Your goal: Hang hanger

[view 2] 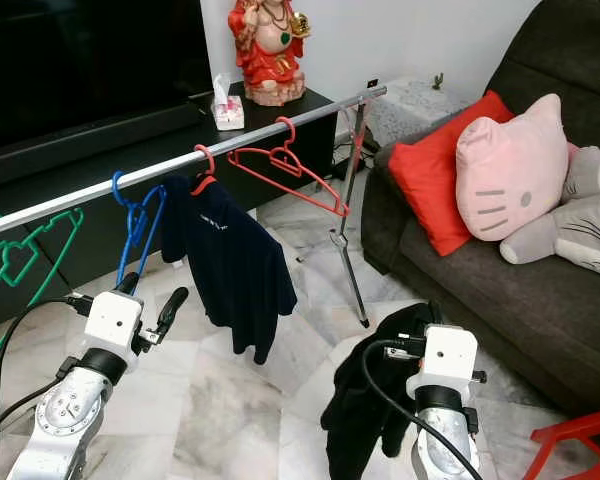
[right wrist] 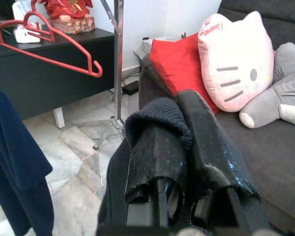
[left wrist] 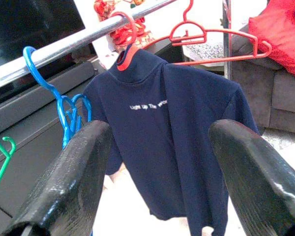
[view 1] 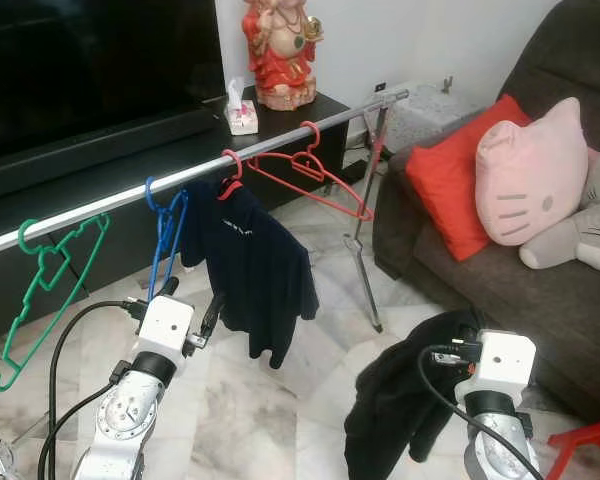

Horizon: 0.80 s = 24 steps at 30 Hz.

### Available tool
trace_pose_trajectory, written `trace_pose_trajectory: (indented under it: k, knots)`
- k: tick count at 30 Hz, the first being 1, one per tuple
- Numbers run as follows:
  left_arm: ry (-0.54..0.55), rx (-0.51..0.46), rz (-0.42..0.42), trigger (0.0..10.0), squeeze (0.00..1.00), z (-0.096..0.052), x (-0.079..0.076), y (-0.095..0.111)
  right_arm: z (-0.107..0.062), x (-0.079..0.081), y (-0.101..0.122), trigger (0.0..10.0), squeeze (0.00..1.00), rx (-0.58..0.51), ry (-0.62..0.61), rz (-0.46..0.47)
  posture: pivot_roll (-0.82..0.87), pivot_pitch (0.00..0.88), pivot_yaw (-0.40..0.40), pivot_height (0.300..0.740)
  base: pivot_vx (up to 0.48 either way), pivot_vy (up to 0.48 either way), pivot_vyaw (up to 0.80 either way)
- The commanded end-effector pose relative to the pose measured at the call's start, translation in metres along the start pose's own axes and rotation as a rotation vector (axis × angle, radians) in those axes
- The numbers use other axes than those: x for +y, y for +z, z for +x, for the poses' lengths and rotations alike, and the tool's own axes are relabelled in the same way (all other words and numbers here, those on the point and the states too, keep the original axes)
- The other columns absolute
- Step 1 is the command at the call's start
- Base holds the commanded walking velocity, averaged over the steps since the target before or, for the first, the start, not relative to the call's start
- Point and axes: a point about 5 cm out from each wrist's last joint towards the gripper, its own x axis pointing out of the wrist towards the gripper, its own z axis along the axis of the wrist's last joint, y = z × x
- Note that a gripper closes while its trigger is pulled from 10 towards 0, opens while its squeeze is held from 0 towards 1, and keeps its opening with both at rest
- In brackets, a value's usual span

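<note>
Navy t-shirt (view 1: 255,265) hung on a red hanger (view 1: 230,172) on the metal rail (view 1: 190,170), between a blue hanger (view 1: 165,235) and an empty red hanger (view 1: 315,175); green hanger (view 1: 40,290) at the rail's left end. Left gripper (left wrist: 160,182) was spread wide, empty, facing the shirt. Right gripper (right wrist: 187,142) was clamped on a black garment (view 1: 400,400) near the sofa (view 1: 540,300).

A silver rail (view 1: 190,172) carries a green hanger (view 1: 42,280), a blue hanger (view 1: 165,235), a navy shirt (view 1: 252,268) on a red hanger and an empty red hanger (view 1: 310,175). The marble floor (view 1: 280,400) below appears bare beneath them.
</note>
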Motion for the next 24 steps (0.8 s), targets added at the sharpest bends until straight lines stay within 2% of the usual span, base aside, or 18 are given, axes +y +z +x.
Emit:
trace_pose_trajectory:
  k: [1, 8, 20, 24]
  knots:
    - [-0.002, 0.014, -0.021, 10.0, 0.00, 0.001, 0.000, -0.001, 0.008, 0.001, 0.014, 10.0, 0.00, -0.061, -0.007, 0.010, -0.03, 0.000, -0.021, 0.740, 0.000, 0.000, 0.00]
    - [-0.004, 0.017, -0.028, 10.0, 0.00, 0.003, -0.003, -0.001, 0.014, 0.010, 0.018, 10.0, 0.00, -0.075, 0.019, 0.022, -0.03, 0.000, -0.029, 0.740, 0.000, 0.000, 0.00]
    - [0.000, 0.021, -0.038, 10.0, 0.00, 0.005, -0.003, 0.000, 0.021, 0.013, 0.024, 10.0, 0.00, -0.096, 0.020, 0.034, -0.02, 0.000, -0.030, 0.740, 0.000, 0.000, 0.00]
    - [-0.001, 0.015, -0.041, 10.0, 0.00, 0.008, -0.003, 0.002, 0.022, 0.014, 0.024, 10.0, 0.00, -0.094, 0.021, 0.034, -0.02, 0.000, -0.027, 0.740, 0.000, 0.355, 0.00]
